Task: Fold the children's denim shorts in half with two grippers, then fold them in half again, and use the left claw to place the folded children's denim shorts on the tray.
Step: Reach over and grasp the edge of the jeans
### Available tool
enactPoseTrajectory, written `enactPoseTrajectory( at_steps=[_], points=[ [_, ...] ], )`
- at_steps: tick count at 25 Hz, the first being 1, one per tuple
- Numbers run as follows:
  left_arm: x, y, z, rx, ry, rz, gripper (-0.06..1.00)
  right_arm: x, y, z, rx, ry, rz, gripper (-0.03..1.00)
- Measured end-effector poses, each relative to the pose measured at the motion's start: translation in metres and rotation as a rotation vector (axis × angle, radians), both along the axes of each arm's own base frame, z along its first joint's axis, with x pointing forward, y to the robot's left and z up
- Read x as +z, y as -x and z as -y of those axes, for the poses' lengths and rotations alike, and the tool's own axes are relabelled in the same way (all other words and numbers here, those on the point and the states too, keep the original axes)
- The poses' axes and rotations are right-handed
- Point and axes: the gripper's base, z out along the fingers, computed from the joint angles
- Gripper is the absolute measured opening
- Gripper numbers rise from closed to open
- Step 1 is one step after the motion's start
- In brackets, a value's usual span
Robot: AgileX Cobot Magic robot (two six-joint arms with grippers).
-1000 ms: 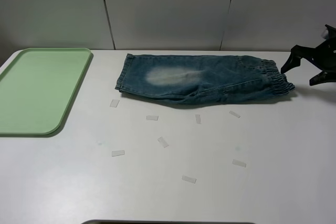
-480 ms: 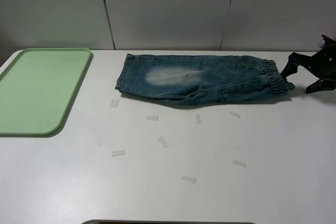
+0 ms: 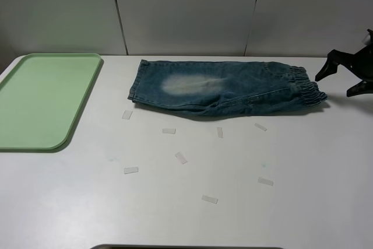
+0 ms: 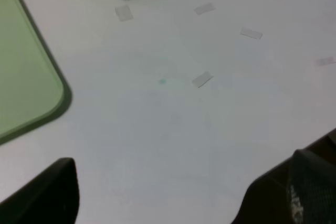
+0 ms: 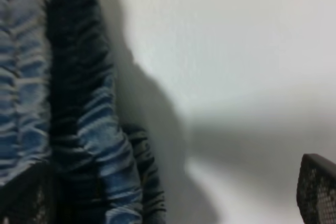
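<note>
The shorts [image 3: 224,88] lie folded lengthwise on the table [image 3: 233,167], faded patch up and gathered waistband to the right, well apart from the tray [image 3: 35,100]. The right gripper [image 3: 333,84] reaches in from the right edge, just beside the waistband, jaws wide and empty. The left gripper [image 4: 181,182] is spread wide over bare table, holding nothing.

White matte tabletop [image 3: 303,161]. Eight small pale tape strips [image 3: 181,157] lie flat across its middle, scattered and well apart. Grey wall panels [image 3: 186,10] behind, split by two dark seams [image 3: 118,13]. Thin dark edge [image 3: 186,246] at near side, unidentifiable.
</note>
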Motion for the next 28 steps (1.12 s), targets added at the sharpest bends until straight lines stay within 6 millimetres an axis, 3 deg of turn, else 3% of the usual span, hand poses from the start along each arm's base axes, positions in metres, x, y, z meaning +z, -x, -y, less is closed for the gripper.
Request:
enactPoseTrajectory(
  at_steps=[9, 13, 28],
  points=[
    [0.000, 0.000, 0.000, 0.000, 0.000, 0.000, 0.79, 0.011, 0.000, -0.005, -0.036, -0.063, 0.008, 0.69],
    [0.000, 0.000, 0.000, 0.000, 0.000, 0.000, 0.79, 0.012, -0.003, -0.016, -0.042, -0.116, 0.012, 0.69],
    [0.000, 0.000, 0.000, 0.000, -0.001, 0.000, 0.79, 0.002, -0.003, -0.021, -0.031, -0.140, -0.022, 0.69]
  ],
)
